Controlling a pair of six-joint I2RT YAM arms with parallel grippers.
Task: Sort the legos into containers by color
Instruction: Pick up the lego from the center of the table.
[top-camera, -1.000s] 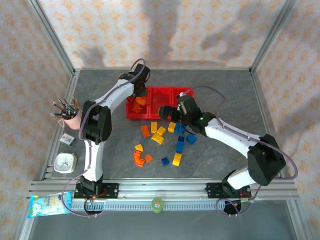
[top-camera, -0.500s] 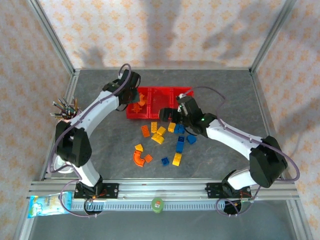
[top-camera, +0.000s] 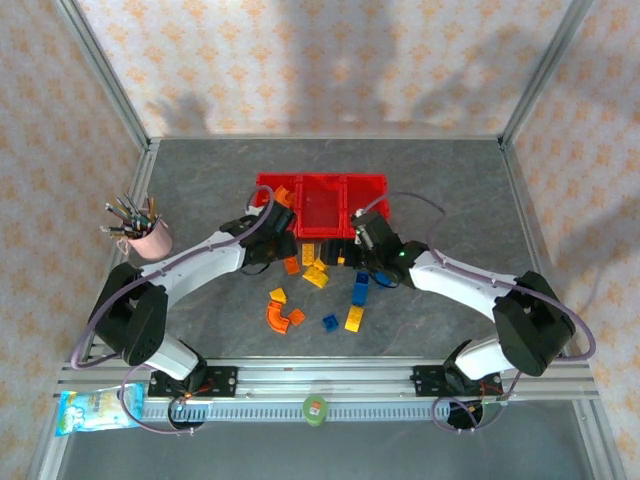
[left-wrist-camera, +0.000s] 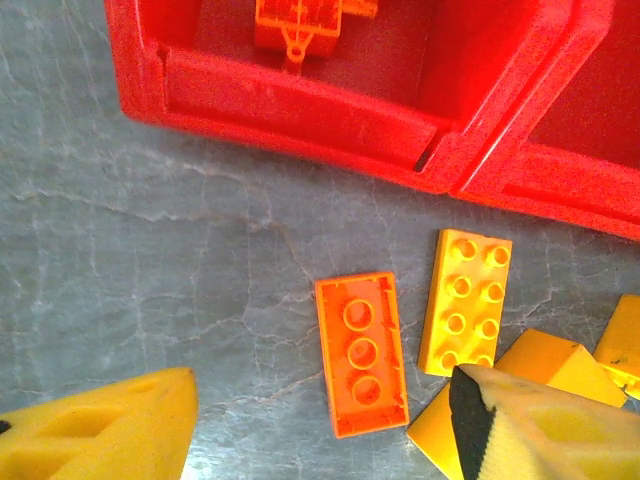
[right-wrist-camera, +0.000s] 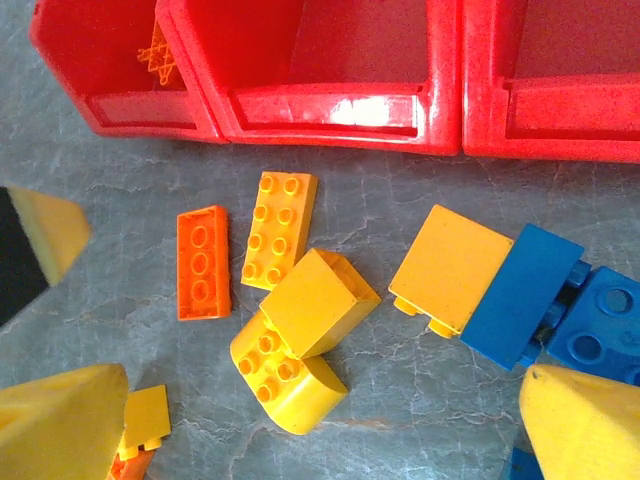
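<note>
Left wrist view: L gripper (left-wrist-camera: 322, 390) wide open, empty, straddling flat orange brick (left-wrist-camera: 362, 352) on table (left-wrist-camera: 150, 250) just below bins (left-wrist-camera: 300, 95), yellow brick (left-wrist-camera: 465, 300) just beside it. Risk 1: one pad (left-wrist-camera: 540, 440) hanging over yellow wedge (left-wrist-camera: 545, 362) next to orange brick, so could clip yellow on closing and carry wrong colour to bin. Risk 2: R gripper (right-wrist-camera: 325, 385) also wide, empty, over same pile (right-wrist-camera: 300, 330) near L gripper; collision risk on simultaneous descent.

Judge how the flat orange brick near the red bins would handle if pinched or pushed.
The orange brick looks like rigid plastic, so it probably won't flex. Lying flat, it should slide rather than roll. Its low sides may slip.
</note>
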